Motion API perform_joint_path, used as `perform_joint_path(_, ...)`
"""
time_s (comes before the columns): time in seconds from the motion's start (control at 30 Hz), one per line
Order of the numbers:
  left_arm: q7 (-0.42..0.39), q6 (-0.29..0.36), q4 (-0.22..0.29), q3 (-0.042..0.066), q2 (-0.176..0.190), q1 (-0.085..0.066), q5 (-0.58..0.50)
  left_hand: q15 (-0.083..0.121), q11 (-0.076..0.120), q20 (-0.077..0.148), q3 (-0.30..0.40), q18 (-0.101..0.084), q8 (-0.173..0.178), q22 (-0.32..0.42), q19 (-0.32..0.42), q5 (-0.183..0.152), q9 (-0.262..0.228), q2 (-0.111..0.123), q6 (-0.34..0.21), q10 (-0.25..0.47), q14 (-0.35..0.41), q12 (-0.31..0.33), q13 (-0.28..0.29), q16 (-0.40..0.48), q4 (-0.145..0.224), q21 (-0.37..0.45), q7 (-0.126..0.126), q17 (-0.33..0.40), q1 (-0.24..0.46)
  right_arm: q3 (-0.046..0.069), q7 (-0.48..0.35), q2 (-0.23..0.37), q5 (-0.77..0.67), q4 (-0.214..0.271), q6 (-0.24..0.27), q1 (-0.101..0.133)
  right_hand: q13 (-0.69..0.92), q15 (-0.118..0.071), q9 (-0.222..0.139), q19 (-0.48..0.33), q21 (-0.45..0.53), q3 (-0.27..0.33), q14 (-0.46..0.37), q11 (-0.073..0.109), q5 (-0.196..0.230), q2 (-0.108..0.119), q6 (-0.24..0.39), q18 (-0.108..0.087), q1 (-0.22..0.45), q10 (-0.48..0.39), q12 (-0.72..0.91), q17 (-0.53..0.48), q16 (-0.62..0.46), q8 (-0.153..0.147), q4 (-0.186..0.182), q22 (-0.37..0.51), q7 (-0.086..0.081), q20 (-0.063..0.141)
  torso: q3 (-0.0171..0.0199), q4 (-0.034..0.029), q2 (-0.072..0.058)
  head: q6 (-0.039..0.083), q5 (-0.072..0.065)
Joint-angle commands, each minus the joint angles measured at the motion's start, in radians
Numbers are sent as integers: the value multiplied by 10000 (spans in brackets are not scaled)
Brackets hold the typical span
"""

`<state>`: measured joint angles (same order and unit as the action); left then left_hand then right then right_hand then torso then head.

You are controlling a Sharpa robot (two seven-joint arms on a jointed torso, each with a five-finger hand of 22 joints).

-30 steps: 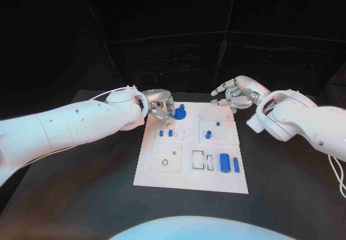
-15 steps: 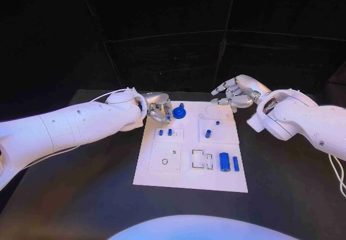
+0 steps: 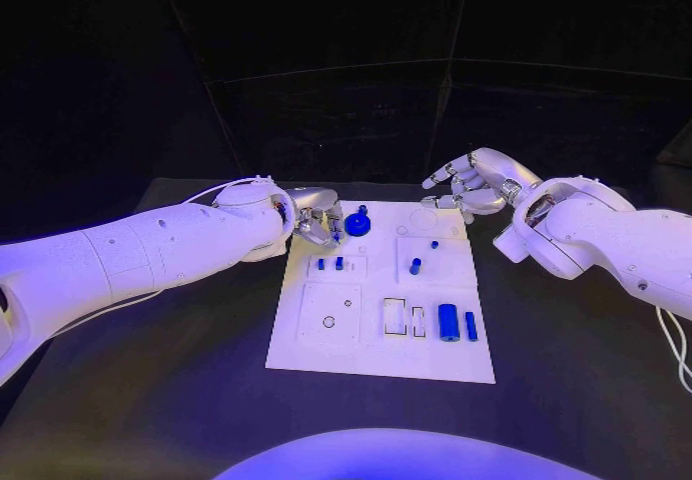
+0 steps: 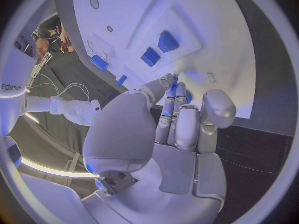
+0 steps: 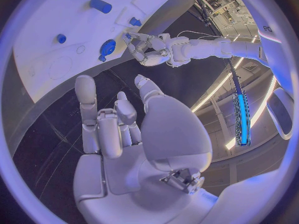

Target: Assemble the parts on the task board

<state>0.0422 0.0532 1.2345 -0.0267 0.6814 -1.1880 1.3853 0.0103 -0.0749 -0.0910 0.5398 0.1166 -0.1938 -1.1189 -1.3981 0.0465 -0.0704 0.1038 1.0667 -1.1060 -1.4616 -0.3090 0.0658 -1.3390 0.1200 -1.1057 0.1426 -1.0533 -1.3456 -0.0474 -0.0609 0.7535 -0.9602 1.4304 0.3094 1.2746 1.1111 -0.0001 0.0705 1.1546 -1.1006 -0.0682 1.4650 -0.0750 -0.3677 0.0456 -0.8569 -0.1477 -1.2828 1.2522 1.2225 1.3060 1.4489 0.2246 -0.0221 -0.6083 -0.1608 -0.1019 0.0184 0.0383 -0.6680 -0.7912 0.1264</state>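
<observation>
Head view, round blue part [image 3: 358,225] just beside left hand [image 3: 317,222]

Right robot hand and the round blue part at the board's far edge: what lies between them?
Head view: between the right robot hand and the round blue part lies only bare white board, faint outlines, no pieces.

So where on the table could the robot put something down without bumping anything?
Bare black table lies in front of the task board, and beside it under the right arm. It's crowded at the board's far end, where the left hand sits by the blue round part and the right hand hovers.
</observation>
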Motion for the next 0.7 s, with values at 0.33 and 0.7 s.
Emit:
perform_joint_path(0.33, 144, -308, -95, -25, -43, 4, -60, -8, 10, -3, -8, -71, 67, 10, -49, 27, 17, 1, 61, -62, -120, 65, -6, -28, -18, 21, -17, 30, 100, 6, -73, 4, 26, 5, -26, 19, 5, -73, -12, -7, 46, -11, 492, 37, -32, -122, 59, -165, 5, -13, -17, -3, -63, 64, -34, 10, 2, 40, -2, -8, -2, -9, 6)
perform_joint_path(0.7, 100, -360, -120, -32, -107, 13, -60, -8, 13, -5, -26, -74, 87, -6, -47, 25, 16, 5, 70, -78, -113, 97, -2, -28, -23, 11, -22, 39, 117, 6, -76, -6, 26, -3, -30, 19, 5, -73, -12, -7, 46, -11, 492, 37, -32, -122, 59, -165, 5, -13, -17, -3, -63, 64, -34, 10, 2, 40, -1, -5, 4, -14, 3)
